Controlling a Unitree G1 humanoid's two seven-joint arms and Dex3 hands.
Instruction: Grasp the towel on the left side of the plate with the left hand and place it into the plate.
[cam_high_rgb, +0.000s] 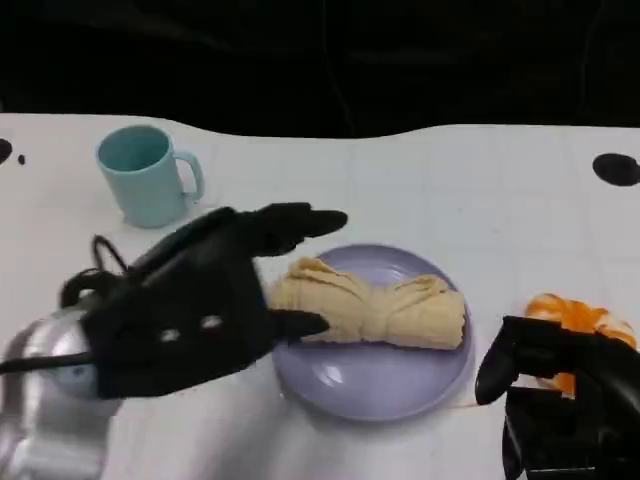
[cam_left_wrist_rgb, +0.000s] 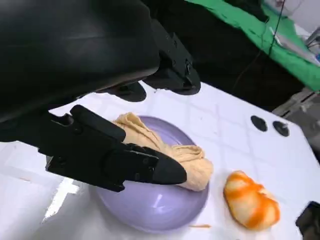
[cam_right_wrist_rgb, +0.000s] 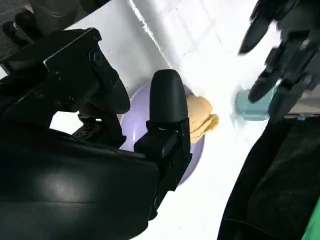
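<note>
Found the cream, loosely rolled cloth towel (cam_high_rgb: 370, 305) lying across the round lilac plate (cam_high_rgb: 370, 385), just beyond the fingertips of the black left robot hand (cam_high_rgb: 190, 310). Caught that robot hand released: fingers spread, the upper ones held clear above the towel's near end, the thumb just beside or perhaps touching the folds. Could not settle that contact from any view.

Judged the towel light, soft and limp, likely to sag and unroll if lifted by one end; best pinched at the bunched waist midway along the roll, or gathered by the thick near end.

Spotted a pale blue ceramic mug (cam_high_rgb: 145, 175) on the white worktop (cam_high_rgb: 450, 190) beyond the left robot hand, and an orange-and-white lump (cam_high_rgb: 580, 318), too blurred to name, just behind the black right robot hand (cam_high_rgb: 560, 400). Could not tell whether that right robot hand was clenched or loose, with its lower part cut off by the frame.
</note>
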